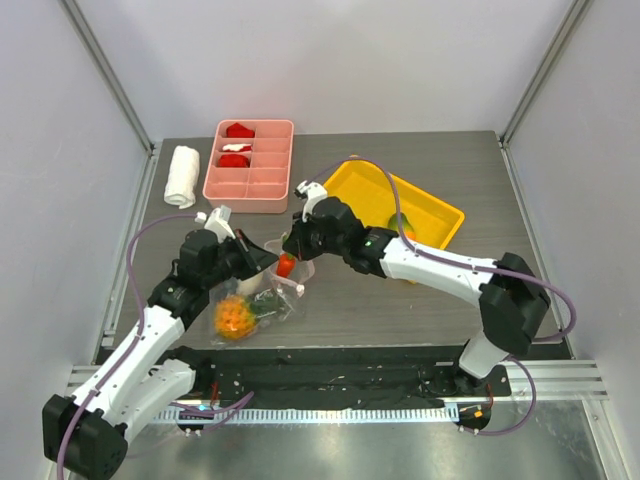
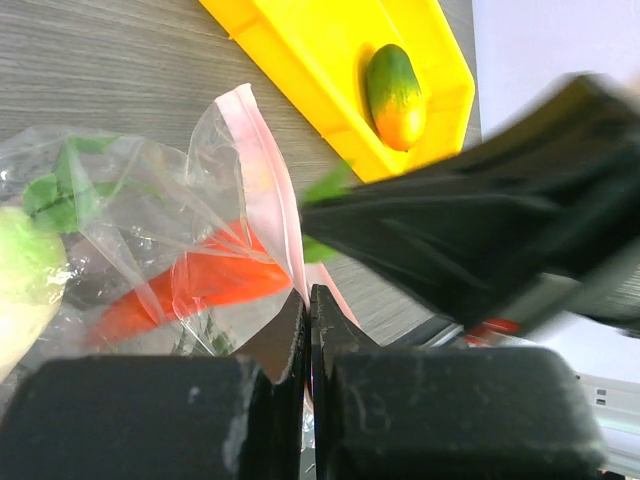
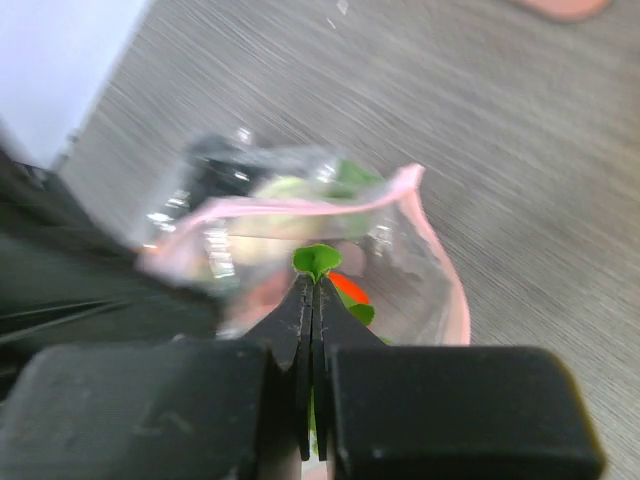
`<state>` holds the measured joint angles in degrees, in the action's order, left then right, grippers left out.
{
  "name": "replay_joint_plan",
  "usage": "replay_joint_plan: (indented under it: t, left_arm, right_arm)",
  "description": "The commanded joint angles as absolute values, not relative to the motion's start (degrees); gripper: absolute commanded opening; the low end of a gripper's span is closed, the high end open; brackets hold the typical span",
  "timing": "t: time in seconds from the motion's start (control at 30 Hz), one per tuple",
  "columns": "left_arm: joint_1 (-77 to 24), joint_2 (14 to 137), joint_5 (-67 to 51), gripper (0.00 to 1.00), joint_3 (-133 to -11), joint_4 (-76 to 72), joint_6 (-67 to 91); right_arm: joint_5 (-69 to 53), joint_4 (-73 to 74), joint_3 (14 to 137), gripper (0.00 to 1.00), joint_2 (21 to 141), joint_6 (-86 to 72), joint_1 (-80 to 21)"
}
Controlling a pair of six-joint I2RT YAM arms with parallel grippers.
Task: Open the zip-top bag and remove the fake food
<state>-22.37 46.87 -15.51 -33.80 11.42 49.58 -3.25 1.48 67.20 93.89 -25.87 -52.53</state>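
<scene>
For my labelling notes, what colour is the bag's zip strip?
Pale pink. The zip strip of the zip-top bag shows best in the left wrist view.

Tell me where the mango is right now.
The mango lies in the yellow tray on the right of the table, just behind the right arm in the top view.

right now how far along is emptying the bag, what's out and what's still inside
Done: the zip-top bag is open and the mango lies in the yellow tray. In hand: the left jaws are shut on the bag's pink zip strip, while the right jaws are shut on the green top of the carrot, which is mostly inside the bag. Left: the carrot and the pineapple are inside.
</scene>
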Motion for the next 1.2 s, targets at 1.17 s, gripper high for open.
replay_joint_plan:
  t: [1.17]
  left_arm:
    - [-22.4,55.8,-22.0,0.00,-41.5,4.4,50.1]
  right_arm:
    - [5.0,14.8,71.3,0.40,92.1,-21.6,-14.9]
